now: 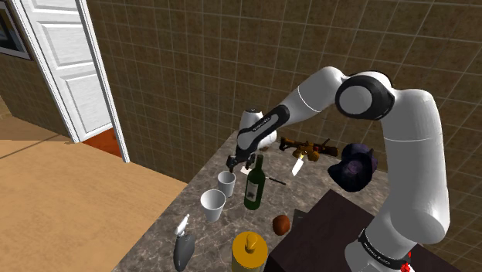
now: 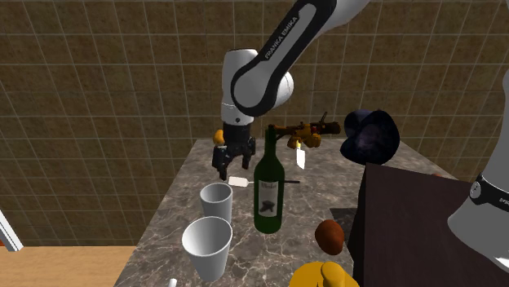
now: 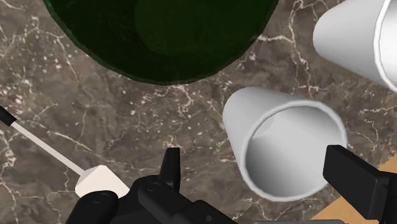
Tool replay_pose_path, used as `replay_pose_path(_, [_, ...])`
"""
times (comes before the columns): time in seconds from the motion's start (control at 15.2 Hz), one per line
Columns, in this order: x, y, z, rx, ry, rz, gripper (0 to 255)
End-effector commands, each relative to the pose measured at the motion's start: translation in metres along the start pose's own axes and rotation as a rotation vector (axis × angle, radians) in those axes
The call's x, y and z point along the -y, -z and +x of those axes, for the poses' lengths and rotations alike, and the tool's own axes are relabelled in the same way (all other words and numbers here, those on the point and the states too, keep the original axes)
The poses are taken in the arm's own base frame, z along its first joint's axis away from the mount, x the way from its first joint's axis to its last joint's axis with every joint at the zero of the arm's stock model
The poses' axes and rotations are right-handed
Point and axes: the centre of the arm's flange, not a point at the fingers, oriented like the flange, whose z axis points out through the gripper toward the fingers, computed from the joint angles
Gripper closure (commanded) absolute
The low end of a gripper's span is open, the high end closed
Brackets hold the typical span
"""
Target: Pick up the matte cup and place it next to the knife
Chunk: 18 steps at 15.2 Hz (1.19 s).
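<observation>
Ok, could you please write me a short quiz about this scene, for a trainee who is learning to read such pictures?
1. True or false: the all-black two-finger pincer stands open above a pale grey matte cup.
2. Which thing stands right beside that cup? A) the dark green glass bottle B) a red kettle C) a blue bowl
3. How many pale cups stand on the brown marble-patterned counter?
Key: 1 true; 2 A; 3 two, as a second pale white cup stands beside the first.
</observation>
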Motion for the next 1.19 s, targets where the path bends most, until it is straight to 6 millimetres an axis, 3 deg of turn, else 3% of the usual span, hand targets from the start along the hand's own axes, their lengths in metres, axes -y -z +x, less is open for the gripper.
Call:
replay_pose_path(0.0, [0.007, -0.024, 0.015, 0.001, -0.001, 0.001, 0])
replay_pose_path(0.53, [0.008, -0.066, 0.016, 0.001, -0.001, 0.001, 0])
replay_pose_path(1.06, [0.008, -0.066, 0.016, 0.001, -0.001, 0.001, 0])
replay_pose_path(1.12, [0.008, -0.066, 0.016, 0.001, -0.001, 0.001, 255])
